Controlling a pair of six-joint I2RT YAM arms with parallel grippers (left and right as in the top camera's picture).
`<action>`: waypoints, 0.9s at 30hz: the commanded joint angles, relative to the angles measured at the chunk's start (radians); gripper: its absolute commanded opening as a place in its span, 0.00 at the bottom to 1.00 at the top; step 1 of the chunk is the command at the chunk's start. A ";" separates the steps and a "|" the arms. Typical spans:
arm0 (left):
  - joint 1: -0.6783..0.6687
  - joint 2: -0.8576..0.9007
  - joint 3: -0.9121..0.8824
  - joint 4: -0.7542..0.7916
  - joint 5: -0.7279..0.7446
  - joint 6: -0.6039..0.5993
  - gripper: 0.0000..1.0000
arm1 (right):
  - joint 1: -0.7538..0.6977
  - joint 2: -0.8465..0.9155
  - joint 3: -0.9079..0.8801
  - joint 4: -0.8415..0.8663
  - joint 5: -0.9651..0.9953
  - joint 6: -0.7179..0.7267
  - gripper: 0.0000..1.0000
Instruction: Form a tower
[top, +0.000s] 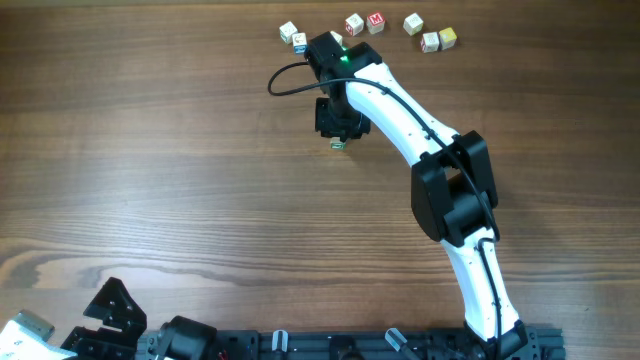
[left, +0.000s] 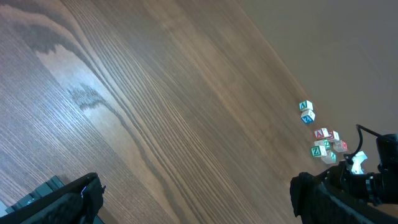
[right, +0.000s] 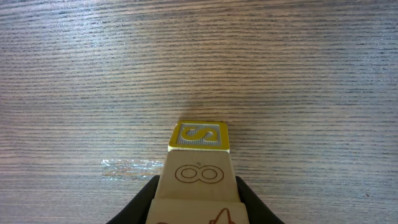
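Tower (right: 198, 174) of letter cubes in the tight grip of the right gripper (right: 198, 202), its far end beyond the fingertips.

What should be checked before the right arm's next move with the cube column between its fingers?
1. Right gripper shut on the tower: ok.
2. Tower's visible cubes in line with each other: ok.
3. Tower's base resting on the table: cannot tell.
4. Left gripper open and far from the tower: ok.
5. Loose cubes apart from the tower: ok.
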 joint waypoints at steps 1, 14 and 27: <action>0.006 -0.005 -0.003 0.002 -0.013 -0.009 1.00 | -0.002 -0.006 0.019 -0.002 -0.020 -0.009 0.13; 0.006 -0.005 -0.003 0.002 -0.013 -0.009 1.00 | -0.002 -0.006 0.019 0.000 -0.020 -0.008 0.42; 0.006 -0.005 -0.003 0.002 -0.013 -0.009 1.00 | -0.002 -0.006 0.019 0.003 -0.019 -0.008 0.70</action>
